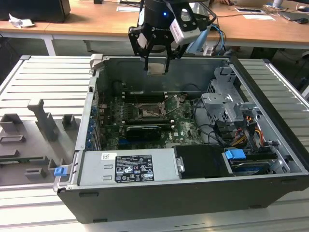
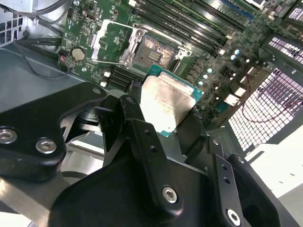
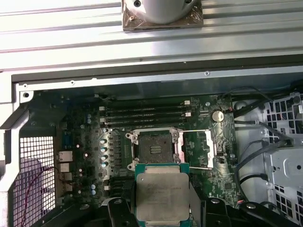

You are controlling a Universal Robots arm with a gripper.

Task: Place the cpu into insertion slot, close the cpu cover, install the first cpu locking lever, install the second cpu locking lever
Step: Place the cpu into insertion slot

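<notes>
My gripper (image 1: pixel 157 66) hangs above the inside of the open computer case, shut on the cpu (image 1: pixel 157 68), a small pale silver square chip. In both wrist views the cpu (image 3: pixel 162 196) (image 2: pixel 165 101) sits flat between the black fingers (image 2: pixel 142 137), metal face showing. The insertion slot (image 1: pixel 147 112) (image 3: pixel 154 149) (image 2: pixel 152 52) lies uncovered on the green motherboard, below and in front of the chip. The cpu cover (image 1: pixel 172 103) (image 3: pixel 199 149) (image 2: pixel 111 40), a thin silvery frame, is swung open beside the slot.
A grey power supply box (image 1: pixel 128 166) fills the case's near side, with a long black card (image 1: pixel 143 130) behind it. Drive cage and cables (image 1: pixel 227 104) crowd the exterior view's right. Memory slots (image 3: pixel 144 113) run beside the socket. A grey fixture tray (image 1: pixel 38 125) lies outside the case.
</notes>
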